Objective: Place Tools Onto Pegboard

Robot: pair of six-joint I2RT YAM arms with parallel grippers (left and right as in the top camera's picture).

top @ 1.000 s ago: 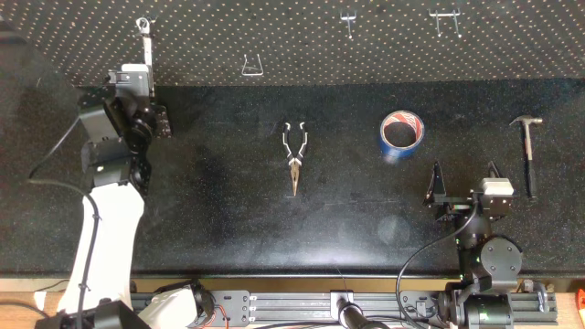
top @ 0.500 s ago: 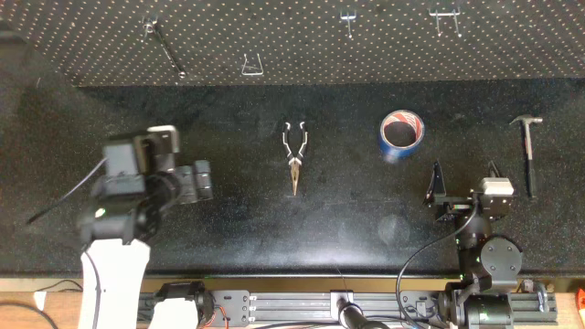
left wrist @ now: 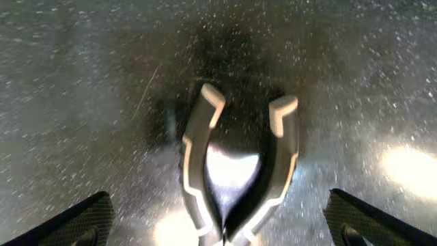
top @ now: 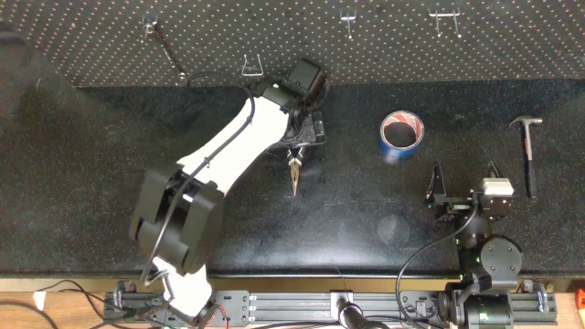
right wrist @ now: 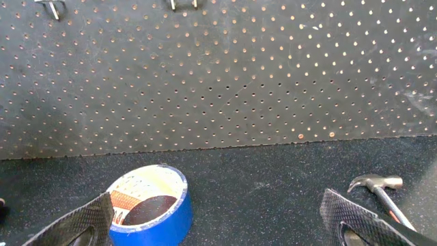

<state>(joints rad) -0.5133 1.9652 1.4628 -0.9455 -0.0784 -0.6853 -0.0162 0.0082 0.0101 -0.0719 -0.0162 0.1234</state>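
left gripper (top: 309, 128) released above the pliers (left wrist: 196, 154); right gripper (right wrist: 220, 231) released, tape roll (right wrist: 171, 225) and hammer (top: 527, 151) nearby; wrench (top: 167, 50) on pegboard (top: 384, 46)

Pliers (top: 294, 174) lie left of tape roll (top: 401, 135), hammer (top: 526, 151) farthest right.

Dim overhead light, glare patches on the mat (left wrist: 82, 82), dark shadow around pliers (left wrist: 196, 154).

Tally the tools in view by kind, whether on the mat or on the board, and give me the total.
wrench: 1
pliers: 1
tape roll: 1
hammer: 1
Total: 4
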